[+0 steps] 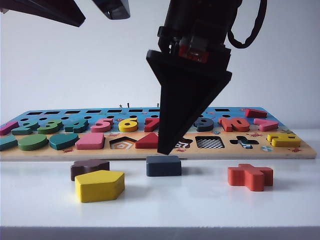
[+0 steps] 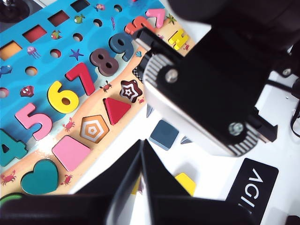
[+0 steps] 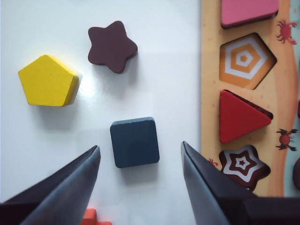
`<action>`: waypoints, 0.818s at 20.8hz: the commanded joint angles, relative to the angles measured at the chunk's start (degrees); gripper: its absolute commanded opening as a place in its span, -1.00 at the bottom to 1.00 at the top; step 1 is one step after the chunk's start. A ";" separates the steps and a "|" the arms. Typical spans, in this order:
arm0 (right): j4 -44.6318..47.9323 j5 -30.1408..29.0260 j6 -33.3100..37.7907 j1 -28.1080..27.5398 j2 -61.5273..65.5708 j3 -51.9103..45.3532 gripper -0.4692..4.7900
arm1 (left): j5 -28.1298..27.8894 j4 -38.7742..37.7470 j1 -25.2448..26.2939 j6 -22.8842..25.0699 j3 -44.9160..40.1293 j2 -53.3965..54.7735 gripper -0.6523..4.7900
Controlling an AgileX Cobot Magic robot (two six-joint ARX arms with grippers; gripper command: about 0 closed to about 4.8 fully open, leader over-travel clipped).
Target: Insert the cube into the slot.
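The cube (image 1: 163,165) is a flat dark navy square block lying on the white table just in front of the puzzle board (image 1: 50,152). My right gripper (image 1: 167,150) points down just above it. In the right wrist view the right gripper (image 3: 139,147) is open, with a finger on each side of the cube (image 3: 134,142) and nothing held. The slot (image 1: 209,142), a square cut-out with a checkerboard floor, lies in the board's front row, right of the cube. My left gripper (image 2: 141,143) is shut and empty, hovering short of the cube (image 2: 164,134).
A yellow pentagon (image 1: 99,185), a dark brown star block (image 1: 89,168) and an orange cross block (image 1: 250,176) lie on the table in front of the board. Star (image 1: 181,145) and cross (image 1: 244,142) cut-outs flank the slot. The left arm (image 1: 60,12) shows at the top left.
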 commanded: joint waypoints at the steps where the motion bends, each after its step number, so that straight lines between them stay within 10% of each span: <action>1: 0.48 -0.74 -0.22 0.28 0.76 0.00 0.38 | 0.42 0.74 0.07 0.46 0.04 -0.46 -0.70; 17: 1.27 -0.85 -0.13 0.31 3.67 -0.26 0.16 | -0.26 4.76 0.13 2.67 -7.13 -6.43 -0.70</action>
